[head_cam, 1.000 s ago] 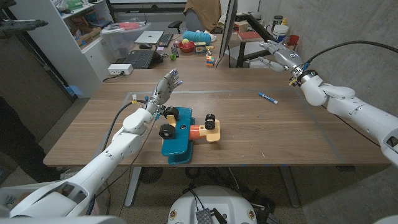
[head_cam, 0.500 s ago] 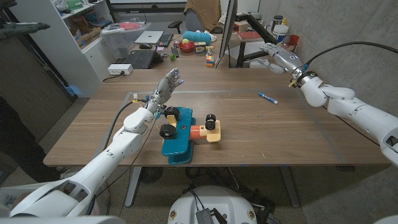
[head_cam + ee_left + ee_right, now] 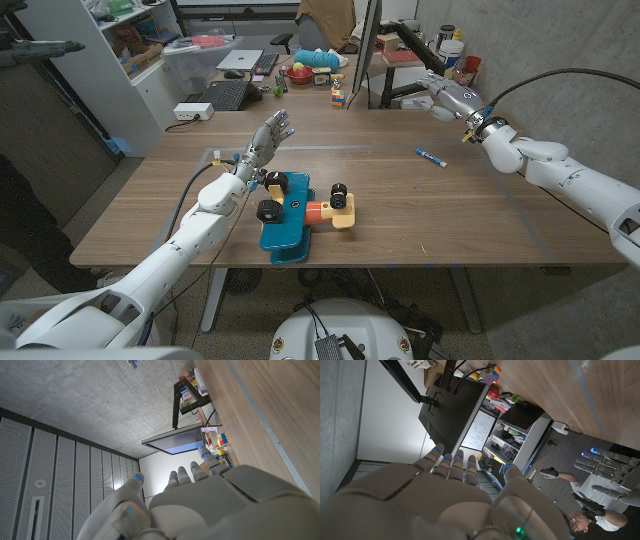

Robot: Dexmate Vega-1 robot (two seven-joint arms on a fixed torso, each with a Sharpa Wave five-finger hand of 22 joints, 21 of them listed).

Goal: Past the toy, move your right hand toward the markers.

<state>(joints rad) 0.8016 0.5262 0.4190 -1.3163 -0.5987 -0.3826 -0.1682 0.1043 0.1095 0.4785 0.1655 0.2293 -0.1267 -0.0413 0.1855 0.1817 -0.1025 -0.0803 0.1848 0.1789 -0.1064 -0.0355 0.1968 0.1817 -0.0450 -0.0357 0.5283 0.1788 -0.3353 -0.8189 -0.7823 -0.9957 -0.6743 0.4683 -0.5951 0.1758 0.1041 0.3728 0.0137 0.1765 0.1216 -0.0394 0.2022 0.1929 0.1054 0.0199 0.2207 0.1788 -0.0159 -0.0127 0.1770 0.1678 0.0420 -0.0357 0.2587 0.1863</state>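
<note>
A blue toy car (image 3: 288,220) with black wheels and an orange and tan block lies at the table's front edge, left of the middle. One blue marker (image 3: 431,156) lies on the wood to the right, beyond the toy. My right hand (image 3: 447,93) hovers open above the table's far right edge, past the marker, fingers spread and holding nothing; its palm shows in the right wrist view (image 3: 450,495). My left hand (image 3: 266,138) is raised just behind the toy's left end, fingers apart and empty. Its palm shows in the left wrist view (image 3: 200,500).
A monitor on a stand (image 3: 366,45) rises behind the table's far edge. Beyond it a desk holds a laptop (image 3: 226,94), a colour cube (image 3: 338,96) and a bowl of toys (image 3: 299,73). A shelf unit (image 3: 120,50) stands at the left.
My right hand has drifted slightly lower. The left hand, toy and marker have not moved.
</note>
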